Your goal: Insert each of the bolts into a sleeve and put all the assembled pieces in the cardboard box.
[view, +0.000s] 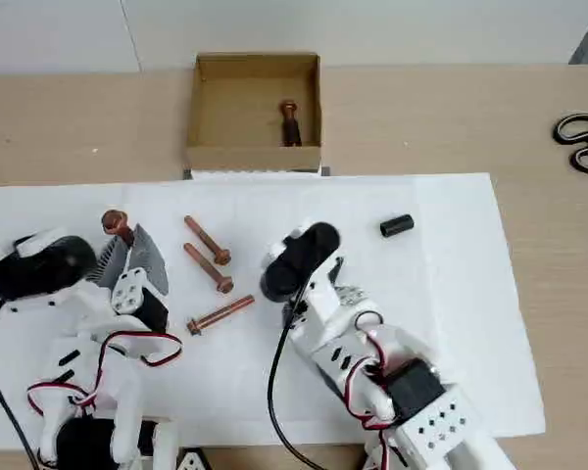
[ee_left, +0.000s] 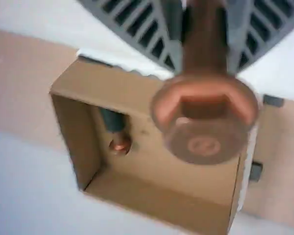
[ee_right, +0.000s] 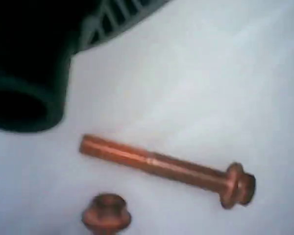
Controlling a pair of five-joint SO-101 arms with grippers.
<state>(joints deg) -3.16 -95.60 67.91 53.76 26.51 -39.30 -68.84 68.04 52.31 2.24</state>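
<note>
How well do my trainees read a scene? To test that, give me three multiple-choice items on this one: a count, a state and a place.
1. How many loose bolts lie on the white paper? A one; B three; C five.
2. What state is the left gripper in? A open, empty; B shut on a bolt; C shut on a sleeve.
3. Where is the assembled piece? A in the cardboard box; B on the white paper; C in the left gripper.
Key: 1 B, three copper ones lie on it; 2 B, the bolt is clamped in it, head jutting out; 3 A, it rests on the box's floor.
</note>
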